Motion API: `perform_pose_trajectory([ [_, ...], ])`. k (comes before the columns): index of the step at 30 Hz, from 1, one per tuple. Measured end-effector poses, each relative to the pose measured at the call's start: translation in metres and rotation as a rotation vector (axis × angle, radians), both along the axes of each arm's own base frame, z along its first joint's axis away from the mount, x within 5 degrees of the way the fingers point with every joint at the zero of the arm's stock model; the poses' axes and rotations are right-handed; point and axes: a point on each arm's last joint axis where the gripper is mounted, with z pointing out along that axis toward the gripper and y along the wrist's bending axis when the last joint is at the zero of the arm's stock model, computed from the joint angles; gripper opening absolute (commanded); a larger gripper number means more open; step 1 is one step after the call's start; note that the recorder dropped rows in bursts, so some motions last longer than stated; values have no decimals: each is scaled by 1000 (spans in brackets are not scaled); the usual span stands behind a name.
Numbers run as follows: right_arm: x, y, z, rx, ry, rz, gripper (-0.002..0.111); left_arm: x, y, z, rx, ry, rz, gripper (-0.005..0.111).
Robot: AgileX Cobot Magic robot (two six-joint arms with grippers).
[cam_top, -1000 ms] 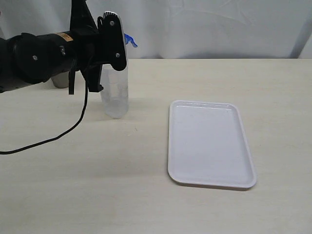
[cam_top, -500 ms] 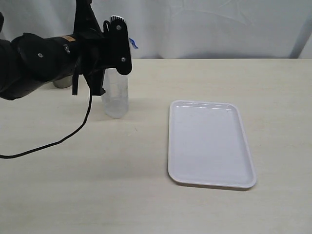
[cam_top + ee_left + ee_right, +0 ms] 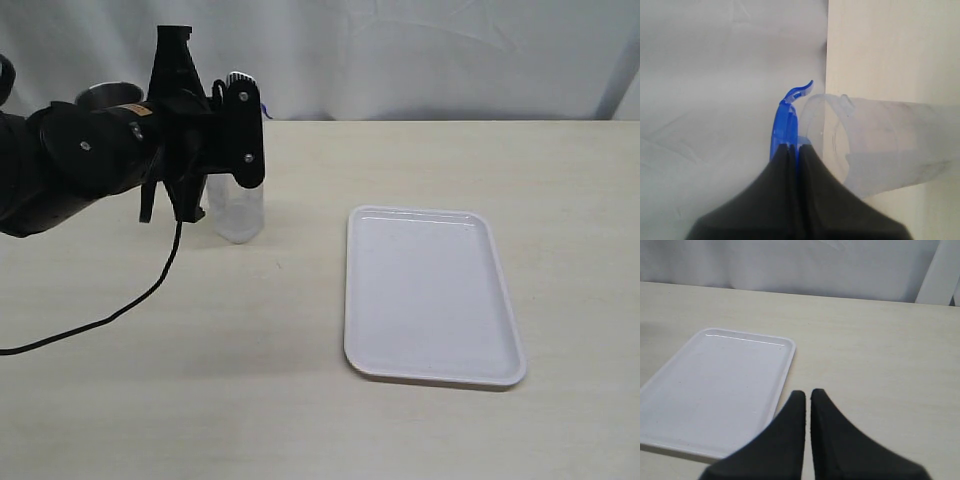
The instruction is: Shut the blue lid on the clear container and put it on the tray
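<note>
L gripper (image 3: pixel 794 150) clamped on blue lid (image 3: pixel 784 120), edge-on right beside rim of clear container (image 3: pixel 880 145); lid must tip flat over mouth. R gripper (image 3: pixel 807 395) closed, empty, by tray (image 3: pixel 715 380); L arm nearer.

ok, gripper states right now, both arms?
Left gripper: closed, fingers pinching the blue lid edge-on.
Right gripper: closed, holding nothing.

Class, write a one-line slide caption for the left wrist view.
Left gripper pinches the blue lid edge-on beside the clear container's open mouth.
</note>
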Motion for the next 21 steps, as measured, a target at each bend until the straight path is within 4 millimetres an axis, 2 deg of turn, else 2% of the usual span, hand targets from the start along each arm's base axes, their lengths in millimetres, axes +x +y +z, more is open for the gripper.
perform_pose_trajectory([
  [21,0,0,0,0,0,0,4,-7,-4,-10,-85,162,-10,0],
])
